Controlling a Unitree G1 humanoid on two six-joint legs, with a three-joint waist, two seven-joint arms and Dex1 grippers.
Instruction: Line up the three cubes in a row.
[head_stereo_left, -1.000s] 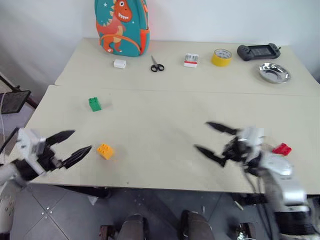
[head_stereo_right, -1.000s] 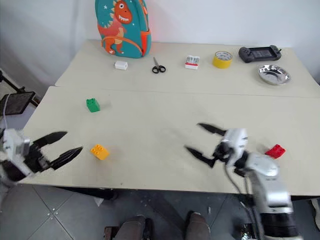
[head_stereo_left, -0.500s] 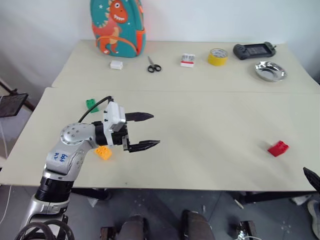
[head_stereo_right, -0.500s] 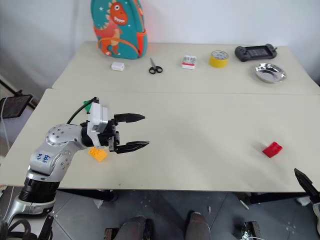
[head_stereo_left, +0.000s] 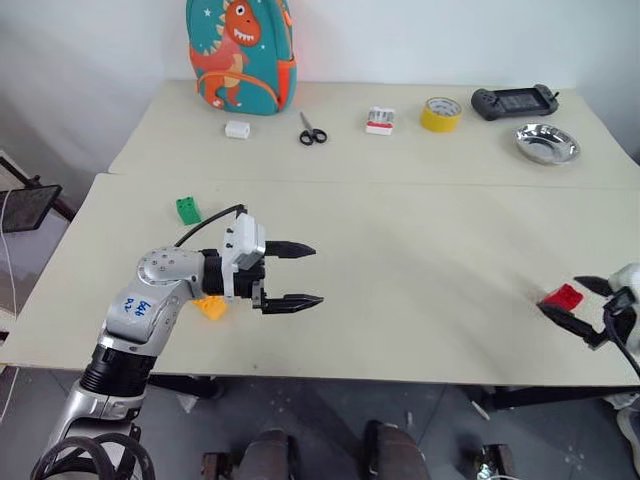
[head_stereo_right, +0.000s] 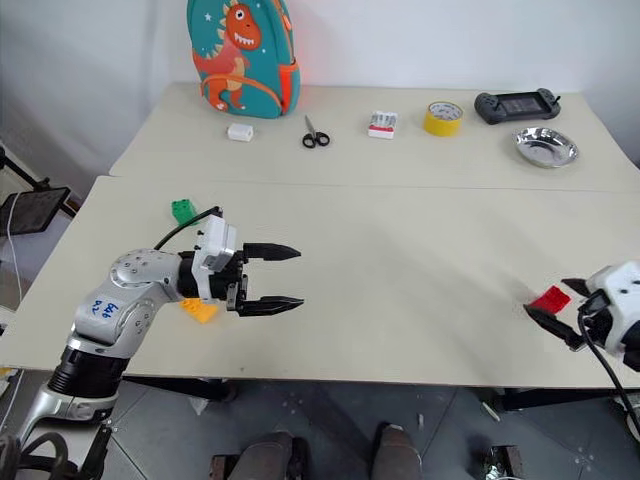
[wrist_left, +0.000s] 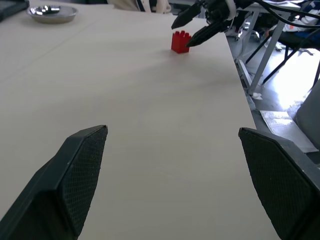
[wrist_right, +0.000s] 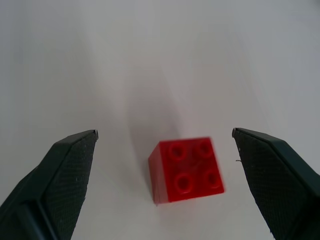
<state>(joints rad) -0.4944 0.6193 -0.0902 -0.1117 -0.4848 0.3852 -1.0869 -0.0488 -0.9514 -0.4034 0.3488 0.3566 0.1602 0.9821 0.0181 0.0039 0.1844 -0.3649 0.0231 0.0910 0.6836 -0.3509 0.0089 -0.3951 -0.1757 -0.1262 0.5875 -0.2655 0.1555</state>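
The red cube lies near the table's front right edge, flat on the table between the spread fingers of my open right gripper, and touches neither. The green cube sits at the left of the near table. The yellow-orange cube lies closer to the front edge, partly hidden behind my left forearm. My left gripper is open and empty, hovering just right of the yellow-orange cube and pointing to the right across the table.
Along the far table stand a dinosaur backpack, a white block, scissors, a red-and-white striped item, a yellow tape roll, a black game controller and a metal bowl.
My left gripper swung from the table's left edge rightward past the yellow-orange cube. My right gripper left the table's middle, dropped off to the right, and now brackets the red cube.
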